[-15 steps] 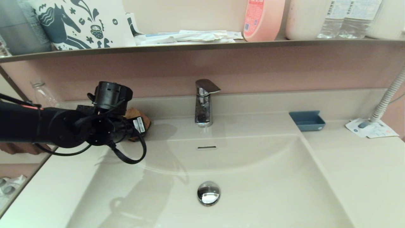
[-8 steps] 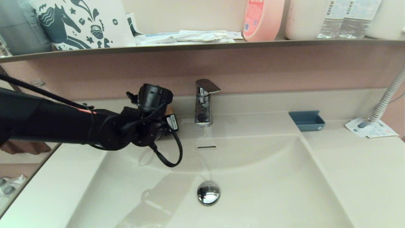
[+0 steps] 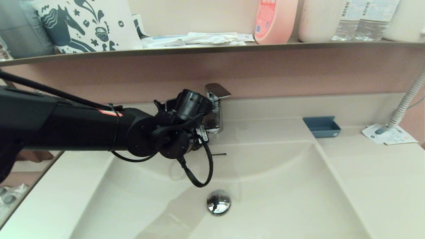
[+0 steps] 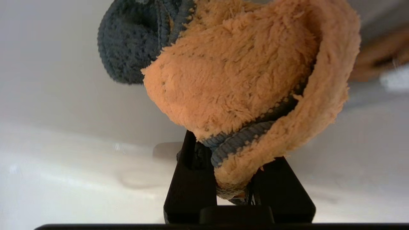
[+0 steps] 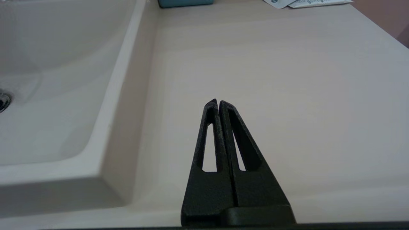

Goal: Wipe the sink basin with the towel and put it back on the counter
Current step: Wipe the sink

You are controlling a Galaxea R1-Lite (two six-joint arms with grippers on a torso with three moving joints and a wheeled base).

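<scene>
In the left wrist view the yellow-orange fluffy towel (image 4: 243, 73), edged in blue-grey, bulges out as a wad between the black fingers (image 4: 190, 179) of my left gripper (image 4: 236, 159), which is shut on it. In the head view my left arm reaches across the back of the off-white sink basin (image 3: 265, 186). Its wrist (image 3: 176, 139) is just left of the chrome faucet (image 3: 215, 99) and hides the towel there. The round drain plug (image 3: 218, 201) lies below it. My right gripper (image 5: 219, 102) hovers shut and empty over the counter (image 5: 287, 80), right of the basin.
A small blue tray (image 3: 322, 126) sits at the basin's back right corner, with papers (image 3: 388, 134) and a ribbed hose (image 3: 406, 103) further right. Above runs a thin shelf (image 3: 232, 48) with bottles and packets. The overflow slot (image 3: 220, 154) is beside the wrist cable.
My left arm has swept to the right with the towel, from the back left corner of the counter to just beside the faucet. The right arm has not visibly moved.
</scene>
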